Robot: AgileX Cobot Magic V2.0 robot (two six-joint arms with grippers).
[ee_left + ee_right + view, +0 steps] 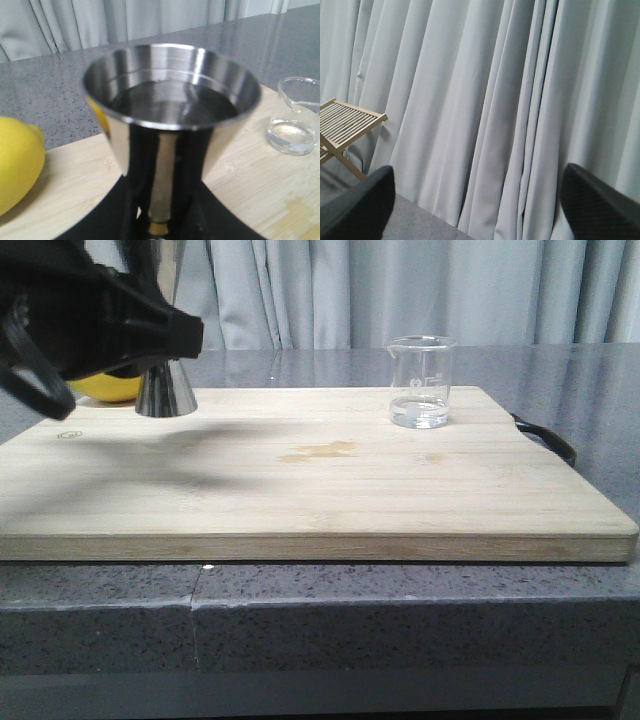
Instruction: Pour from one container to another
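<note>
On board's left, jigger (166,380) upright, axis vert., w/ left gripper (160,220).

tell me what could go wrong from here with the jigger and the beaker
1. The jigger already holds liquid well up its cup, with the left gripper around its waist; a jolt or tilt could slop it onto the cutting board.
2. A lemon lies close beside the jigger and could get bumped.
3. The beaker stands far off across the board, nearly empty; a sweeping arm could topple it.

Grey counter (400,615) — wooden board (320,490) (atop)
</note>
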